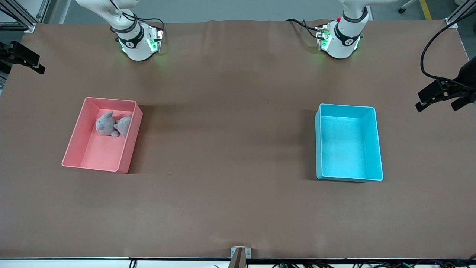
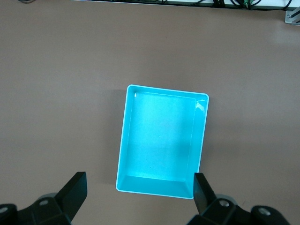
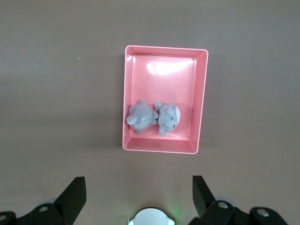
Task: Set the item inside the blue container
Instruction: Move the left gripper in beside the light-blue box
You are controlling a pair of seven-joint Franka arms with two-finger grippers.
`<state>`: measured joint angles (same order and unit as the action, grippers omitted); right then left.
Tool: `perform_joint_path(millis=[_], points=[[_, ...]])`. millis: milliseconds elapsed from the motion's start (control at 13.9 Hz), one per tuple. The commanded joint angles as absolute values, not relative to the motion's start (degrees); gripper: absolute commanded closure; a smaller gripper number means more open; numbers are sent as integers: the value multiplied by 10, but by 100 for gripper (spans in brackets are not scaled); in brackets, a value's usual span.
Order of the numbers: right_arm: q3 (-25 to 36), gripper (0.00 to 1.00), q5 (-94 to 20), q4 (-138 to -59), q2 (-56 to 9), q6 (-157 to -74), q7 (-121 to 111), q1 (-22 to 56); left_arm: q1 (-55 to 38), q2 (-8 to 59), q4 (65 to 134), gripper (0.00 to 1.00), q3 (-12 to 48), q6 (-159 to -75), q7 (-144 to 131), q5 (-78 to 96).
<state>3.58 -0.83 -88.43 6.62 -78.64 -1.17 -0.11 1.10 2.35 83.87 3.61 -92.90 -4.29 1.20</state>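
Left gripper [image 2: 138,197] hangs high over the table [image 1: 230,149], fingers spread; the blue container [image 2: 123,140] sits below it, toward the left arm's end. Right gripper [image 3: 138,197] likewise, over the pink bin [image 3: 202,103] at the right arm's end. Two plush toys [image 3: 152,118], touching, lie in that bin's end farthest from the front camera, possibly against its wall.

Pink bin [image 1: 74,141]: rectangular, straight walls, on the table toward the right arm's end.
Grey plush toys [image 1: 111,124]: two, touching side by side inside the pink bin, at its end farther from the front camera.
Table [image 1: 230,149]: brown covering.
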Motion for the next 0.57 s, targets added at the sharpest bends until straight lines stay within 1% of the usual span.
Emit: perform_joint_path(millis=[0,502], points=[[34,0,-5,-887,74,-781,-1,1,10,20,834,0,33,-919,-38,16],[33,0,-4,-888,75,-781,-1,2,10,23,835,0,33,-919,-36,20]])
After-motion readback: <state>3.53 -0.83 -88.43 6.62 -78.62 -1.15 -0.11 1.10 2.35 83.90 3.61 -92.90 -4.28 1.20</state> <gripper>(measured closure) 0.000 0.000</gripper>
